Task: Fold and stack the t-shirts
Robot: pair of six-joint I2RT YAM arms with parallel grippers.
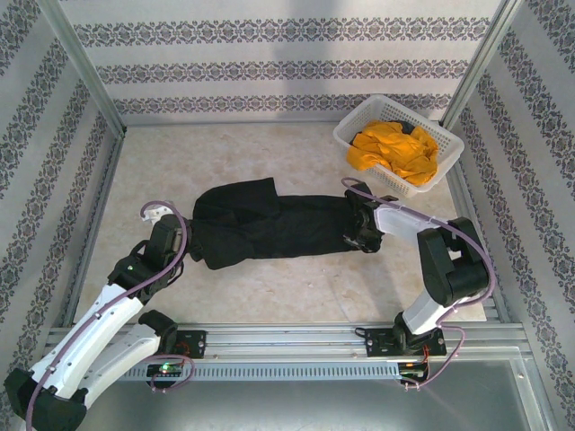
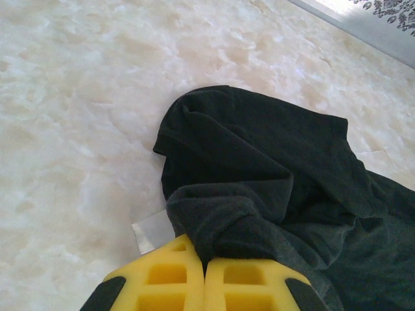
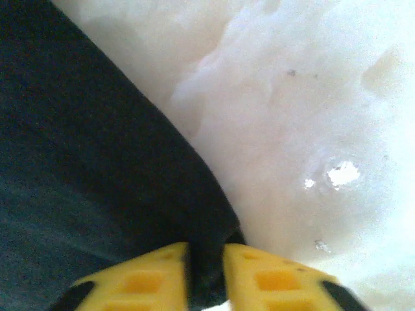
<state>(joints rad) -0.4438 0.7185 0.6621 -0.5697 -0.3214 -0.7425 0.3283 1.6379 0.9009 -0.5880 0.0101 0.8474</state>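
The black t-shirt lies bunched in a long band across the middle of the table. My left gripper is at its left end, and the yellow fingers are shut on a fold of black t-shirt. A small white tag sticks out beside that fold. My right gripper is at the other end, where its fingers are closing on the edge of the black t-shirt, with cloth between them. The orange-yellow t-shirt lies crumpled in the basket.
The white lattice basket stands at the back right, close behind my right arm. Patterned walls with metal posts close in the table on three sides. A metal rail runs along the near edge.
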